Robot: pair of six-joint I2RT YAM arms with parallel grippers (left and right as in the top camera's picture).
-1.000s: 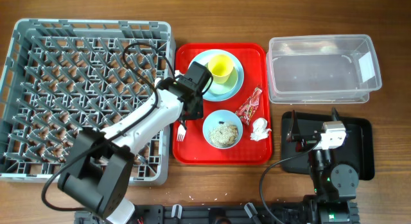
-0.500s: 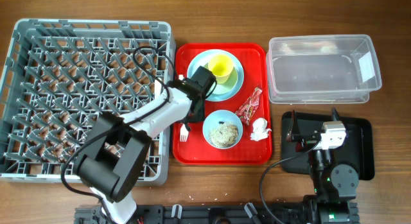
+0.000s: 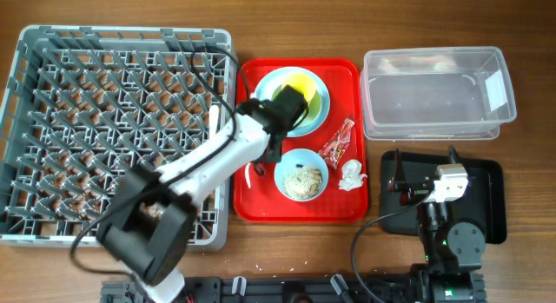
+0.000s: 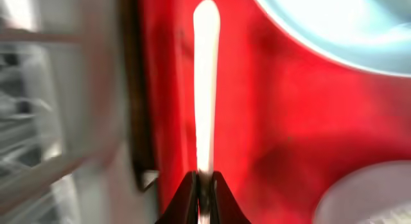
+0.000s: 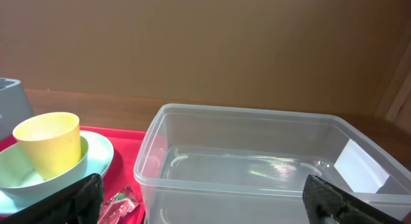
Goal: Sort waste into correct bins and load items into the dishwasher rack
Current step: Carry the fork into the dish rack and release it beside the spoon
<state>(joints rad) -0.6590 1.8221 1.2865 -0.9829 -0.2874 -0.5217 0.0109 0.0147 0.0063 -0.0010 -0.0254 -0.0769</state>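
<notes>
My left gripper (image 4: 204,185) is shut on a white plastic fork (image 4: 205,89), whose handle runs out ahead of the jaws above the red tray. Overhead, the left gripper (image 3: 263,160) is over the tray's left side, between the light blue plate (image 3: 320,116) and the small blue bowl of food scraps (image 3: 301,179). A yellow cup (image 5: 48,150) stands in a pale green bowl (image 5: 19,172) on that plate. The red wrapper (image 3: 338,144) and white tissue (image 3: 351,174) lie on the tray's right. My right gripper (image 5: 209,205) is open, facing the clear tub (image 5: 257,166).
The grey dishwasher rack (image 3: 113,129) fills the left of the table, right beside the red tray (image 3: 347,207). The clear tub (image 3: 434,95) stands at the back right. My right arm rests over the black tray (image 3: 491,199) in front of it.
My left gripper has closed on the fork. The left gripper has stayed almost in place over the tray. The right arm has not moved.
</notes>
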